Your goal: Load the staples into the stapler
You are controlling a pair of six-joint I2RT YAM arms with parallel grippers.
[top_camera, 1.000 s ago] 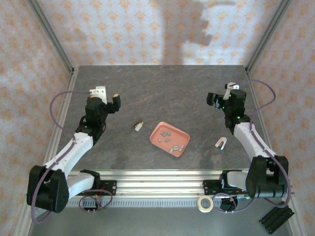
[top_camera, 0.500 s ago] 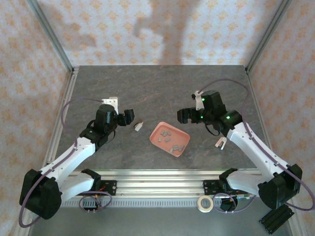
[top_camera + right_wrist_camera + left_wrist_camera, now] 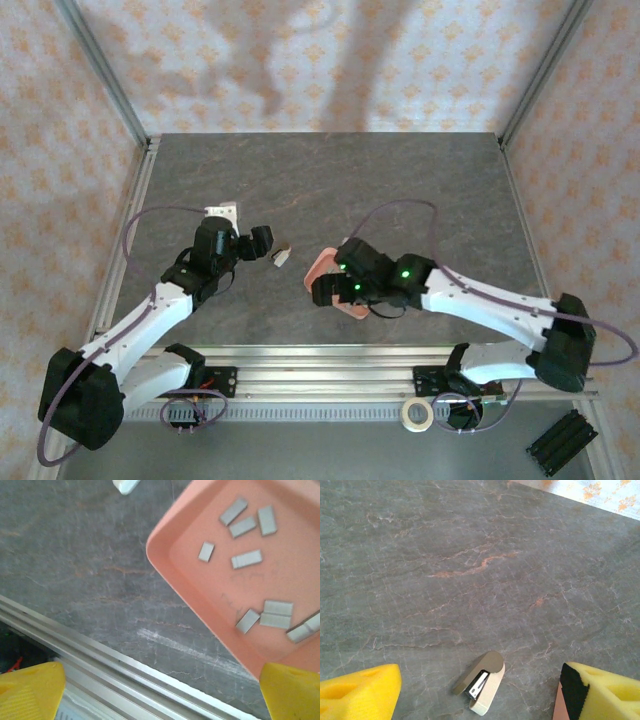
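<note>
My left end effector (image 3: 246,230) was wide apart near the stapler (image 3: 481,682) on the desk (image 3: 470,555), and my right end effector (image 3: 161,692) was wide apart over the staples (image 3: 246,559) in the pink tray (image 3: 200,597).

Soft, warm light fills the enclosure, and broad, blurred shadows fall on the back wall (image 3: 320,70). The overhead view is slightly grainy. Ahead of the left gripper (image 3: 480,695), the grey surface (image 3: 470,555) reads crisp and free of glare, and the stapler (image 3: 481,682) throws only a faint, soft-edged shadow. Its yellow fingertips (image 3: 360,692) blur at the frame's bottom corners. Beneath the right gripper (image 3: 161,690), the tray (image 3: 200,595) glows bright salmon with the staples (image 3: 246,559) sharp. A pale streak of glare crosses the surface just ahead of that gripper.
</note>
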